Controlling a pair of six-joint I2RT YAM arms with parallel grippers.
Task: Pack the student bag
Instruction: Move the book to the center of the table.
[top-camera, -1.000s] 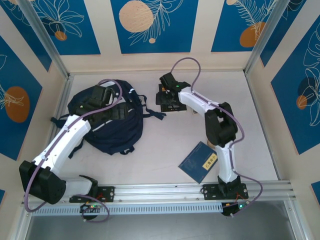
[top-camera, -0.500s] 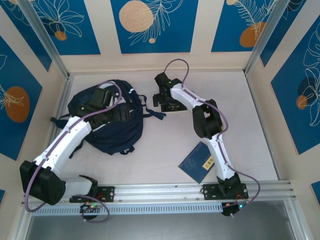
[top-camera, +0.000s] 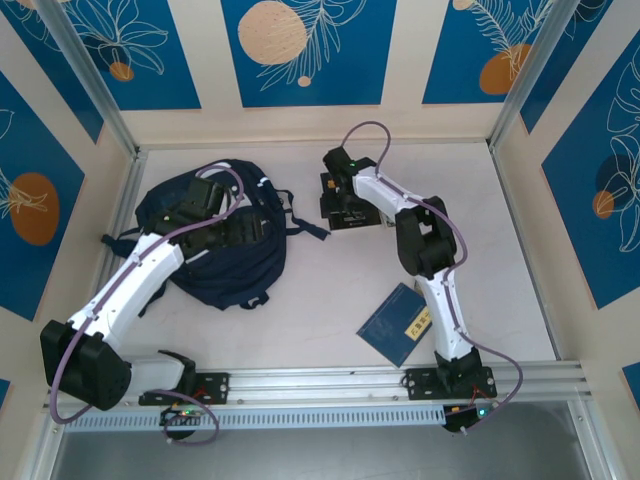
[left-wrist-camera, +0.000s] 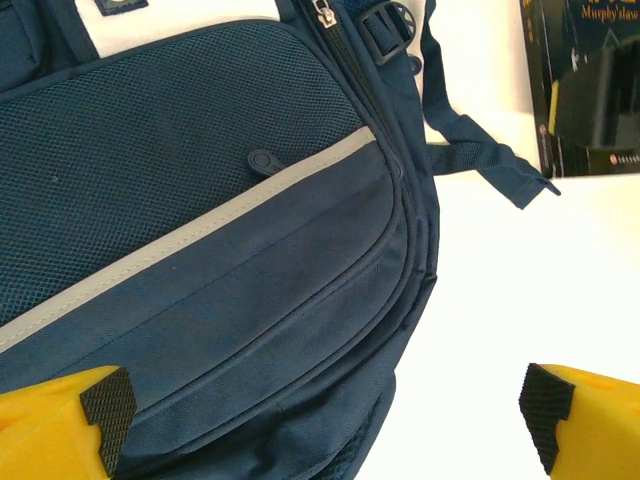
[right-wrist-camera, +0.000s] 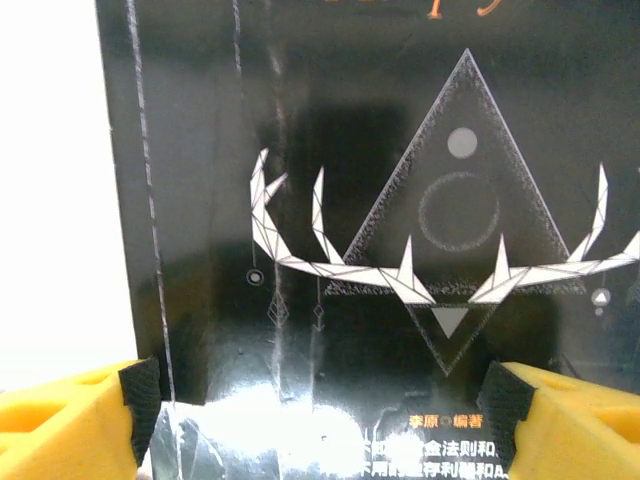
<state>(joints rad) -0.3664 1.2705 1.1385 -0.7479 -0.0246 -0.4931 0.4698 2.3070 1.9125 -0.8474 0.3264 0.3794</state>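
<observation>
The student bag (top-camera: 215, 262), a dark navy backpack with thin pale stripes, lies flat at the left of the table. My left gripper (top-camera: 236, 228) hovers over it, open. In the left wrist view the bag's front pockets (left-wrist-camera: 220, 250) spread beneath my left gripper (left-wrist-camera: 325, 425), and nothing sits between the black pads (left-wrist-camera: 102, 412). My right gripper (top-camera: 345, 198) is over a black book (top-camera: 350, 214) at the back centre. In the right wrist view that glossy cover with a white antler and triangle design (right-wrist-camera: 400, 200) lies just under my open right gripper (right-wrist-camera: 320, 415).
A small navy book with a yellow label (top-camera: 398, 323) lies near the right arm's base. The bag's loose strap (left-wrist-camera: 480, 160) trails toward the black book (left-wrist-camera: 590, 90). Patterned walls and metal rails enclose the white table (top-camera: 330, 290).
My right gripper swung left over the black book, then came back right and slightly nearer. The left arm has barely moved above the bag.
</observation>
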